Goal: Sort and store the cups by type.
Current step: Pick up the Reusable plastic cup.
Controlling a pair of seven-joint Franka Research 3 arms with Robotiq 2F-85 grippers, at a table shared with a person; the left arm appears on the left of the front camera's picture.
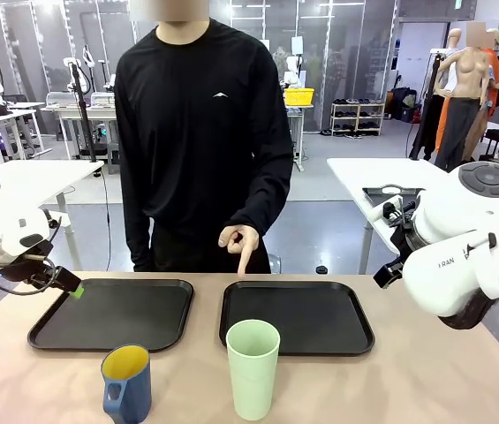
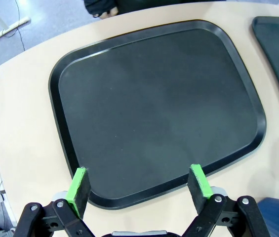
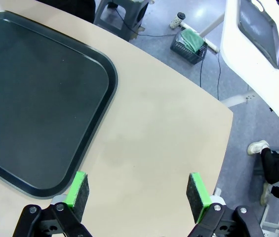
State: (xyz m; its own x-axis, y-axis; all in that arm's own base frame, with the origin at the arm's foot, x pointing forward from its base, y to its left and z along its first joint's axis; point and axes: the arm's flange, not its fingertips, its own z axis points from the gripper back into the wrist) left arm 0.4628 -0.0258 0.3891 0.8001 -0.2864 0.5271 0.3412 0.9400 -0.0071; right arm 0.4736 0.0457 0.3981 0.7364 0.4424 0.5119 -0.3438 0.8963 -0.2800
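Fingers (image 2: 78, 190) of left gripper (image 2: 138, 173) are spread wide with nothing between them, above the near rim of the left tray (image 2: 154, 113). Right gripper (image 3: 137, 177) is also released and holds nothing. It hangs over bare surface (image 3: 164, 148) well right of the left tray, past the right tray (image 3: 35, 98).

Front view has both cups, off the trays on the robot's side. The blue mug (image 1: 126, 384), yellow inside, stands upright just off the left tray's near right corner. The mint tumbler (image 1: 253, 367) stands upright further right of that corner, apart from the mug. The right tray sits just beside the left tray, a narrow gap between them. The person's hand (image 1: 240, 240) hangs at the right tray's far left corner, one finger pointing down.

Left wrist view adds the left tray's bare black inside. A blurred blue patch at its lower right could be the mug, can't tell. Right wrist view adds grey floor past the surface edge.
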